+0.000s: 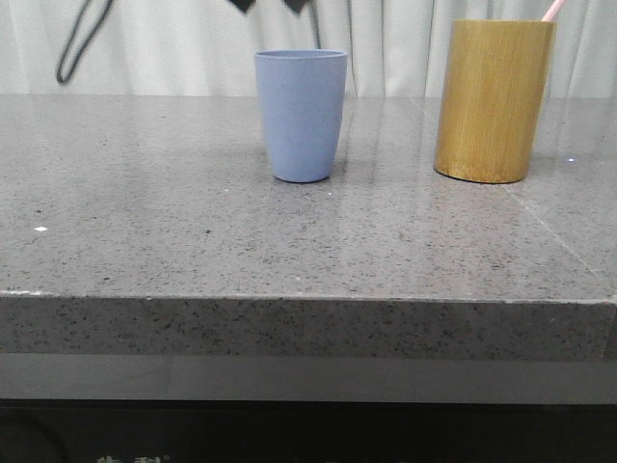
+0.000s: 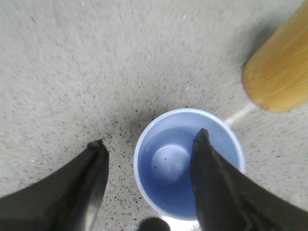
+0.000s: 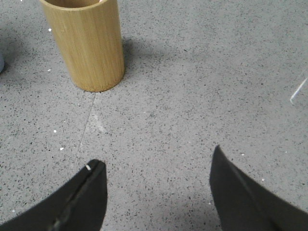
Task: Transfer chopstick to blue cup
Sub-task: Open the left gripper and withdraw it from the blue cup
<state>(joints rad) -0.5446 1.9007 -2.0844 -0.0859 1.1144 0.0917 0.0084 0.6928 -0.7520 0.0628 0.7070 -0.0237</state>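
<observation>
The blue cup (image 1: 301, 116) stands upright in the middle of the table and is empty inside, as the left wrist view (image 2: 166, 166) shows from above. A pink chopstick tip (image 1: 552, 10) sticks out of the tall bamboo holder (image 1: 494, 101) to the cup's right. My left gripper (image 2: 150, 139) is open and empty, hovering above the cup, with one finger over the cup's mouth and the other over the table beside it. Only its fingertips (image 1: 241, 4) show at the top of the front view. My right gripper (image 3: 156, 156) is open and empty above bare table, apart from the bamboo holder (image 3: 89, 43).
The grey speckled stone table (image 1: 145, 193) has a front edge close to the camera. A thin seam (image 1: 554, 227) runs across it from the holder's base. A curtain is behind, and a dangling black cable (image 1: 82, 43) is in front of it. The holder's base also shows in the left wrist view (image 2: 281, 72).
</observation>
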